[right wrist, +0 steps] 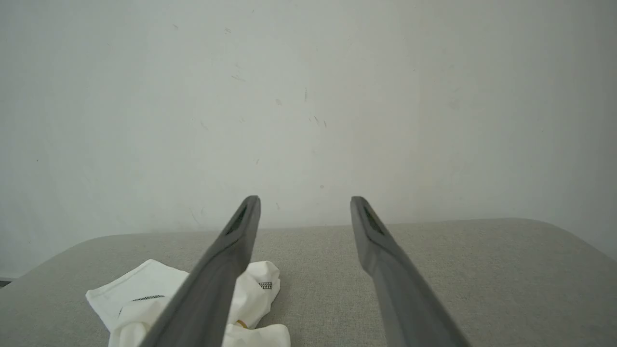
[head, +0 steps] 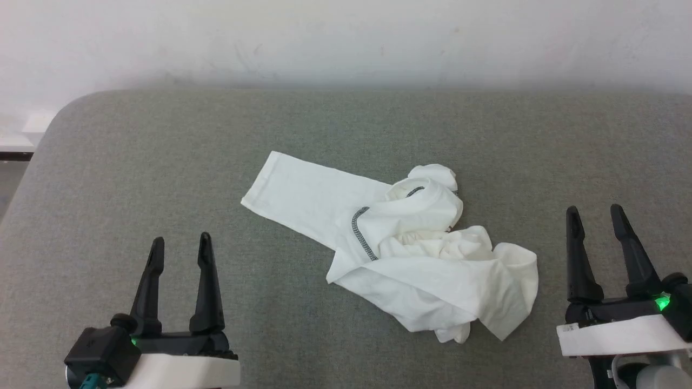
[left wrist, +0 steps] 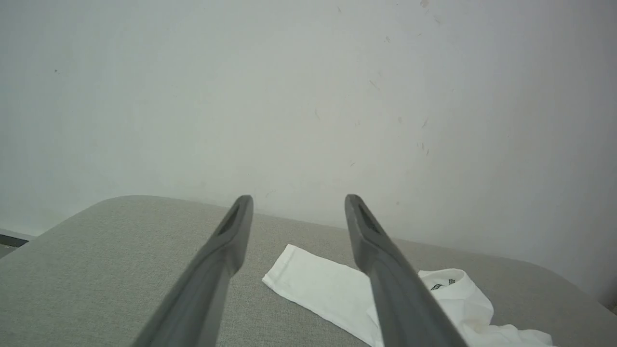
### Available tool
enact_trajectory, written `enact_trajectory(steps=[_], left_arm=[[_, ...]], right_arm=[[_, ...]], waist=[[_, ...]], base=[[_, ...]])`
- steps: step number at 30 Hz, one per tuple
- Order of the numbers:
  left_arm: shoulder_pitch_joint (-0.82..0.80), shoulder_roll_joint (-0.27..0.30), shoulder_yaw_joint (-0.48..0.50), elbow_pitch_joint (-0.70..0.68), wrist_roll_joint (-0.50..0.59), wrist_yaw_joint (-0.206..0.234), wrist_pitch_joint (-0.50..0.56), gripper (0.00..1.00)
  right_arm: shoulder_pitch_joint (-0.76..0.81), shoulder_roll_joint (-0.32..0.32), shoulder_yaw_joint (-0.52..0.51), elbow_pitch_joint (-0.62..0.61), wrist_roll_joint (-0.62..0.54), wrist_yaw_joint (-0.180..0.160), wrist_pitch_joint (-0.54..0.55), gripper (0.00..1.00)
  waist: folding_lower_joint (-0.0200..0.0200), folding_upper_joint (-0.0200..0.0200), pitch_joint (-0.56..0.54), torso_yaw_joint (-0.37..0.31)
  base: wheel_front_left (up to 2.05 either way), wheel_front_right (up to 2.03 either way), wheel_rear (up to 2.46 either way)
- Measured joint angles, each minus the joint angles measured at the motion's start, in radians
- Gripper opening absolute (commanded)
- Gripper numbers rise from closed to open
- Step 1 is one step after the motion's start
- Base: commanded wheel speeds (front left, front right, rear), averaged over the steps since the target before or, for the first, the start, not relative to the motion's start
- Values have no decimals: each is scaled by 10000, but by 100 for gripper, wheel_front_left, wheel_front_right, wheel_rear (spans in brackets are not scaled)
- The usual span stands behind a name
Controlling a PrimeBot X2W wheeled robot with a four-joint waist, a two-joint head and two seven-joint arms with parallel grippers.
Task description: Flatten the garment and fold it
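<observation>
Reading from the near edge outward: my left jaws stand at the near left, their two dark fingers [head: 207, 286] spread apart and pointing toward the far side, with nothing between them. A green light [head: 133, 341] glows at their base, above the pale forearm cover [head: 189, 373]. My right jaws stand at the near right, fingers [head: 579, 259] likewise spread and empty, with a second green light [head: 660, 302] at their base. Both pairs stand over the grey fabric-covered bench [head: 135, 162], well apart from each other and clear of the cloth.

Between them, and somewhat farther out, the garment [head: 432, 270] lies in the middle of the bench, white and thin. Its near right part is bunched in loose folds. One sleeve [head: 303, 200] lies flat and runs toward the far left, ending in a squared cuff. A curved line of dark grey stitching [head: 361, 232] marks where the sleeve meets the crumpled body, and a shorter run shows on the rounded lump at the far side of the heap.

In the left wrist view the garment [left wrist: 318, 284] lies beyond my fingers [left wrist: 219, 260], the sleeve end showing between them. In the right wrist view the garment [right wrist: 140, 289] lies to the left, partly hidden behind one finger [right wrist: 231, 250].

Farthest, a plain white wall [head: 346, 38] rises behind the bench's far edge.
</observation>
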Motion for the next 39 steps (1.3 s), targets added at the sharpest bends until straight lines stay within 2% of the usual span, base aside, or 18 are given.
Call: enact_trajectory(steps=[7, 14, 21, 31, 33, 34, 39], left_arm=[[40, -913, 775, 244, 639, -1087, 0, 100], [-109, -1409, 1197, 593, 1049, -1871, 0, 100], [-337, -1653, 1383, 842, 1321, -2370, 0, 100], [-551, -1751, 1455, 1135, 1590, -2648, 0, 100], [-551, -1760, 1452, 1197, 1607, -2719, 0, 100], [-551, -1766, 1453, 1227, 1609, -2721, 0, 100], [-539, -1772, 1486, 1333, 1607, -2727, 0, 100]], right_arm=[[-106, 4, -169, 84, 19, 0, 198, 100], [-678, -6, -660, 454, -487, -2, 1847, 100], [-799, -13, -648, 1919, -575, -4, 4190, 100], [-1089, -38, 48, 3333, -431, -10, 5730, 100], [-1233, -58, 8, 3390, -430, -12, 5994, 30], [-1276, -54, -52, 3390, -431, -12, 6006, 0], [-1293, -15, -138, 3003, -658, -10, 6266, 0]], waist=[[0, 0, 97, 23], [2, 0, 449, -25], [2, 0, 843, 61], [1, 0, 1080, 466], [2, 0, 1061, 526], [2, 0, 1036, 546], [2, 0, 831, 550]], base=[[0, 0, 0], [0, 0, 0], [0, 0, 0], [0, 0, 0], [0, 0, 0], [0, 0, 0], [0, 0, 0]])
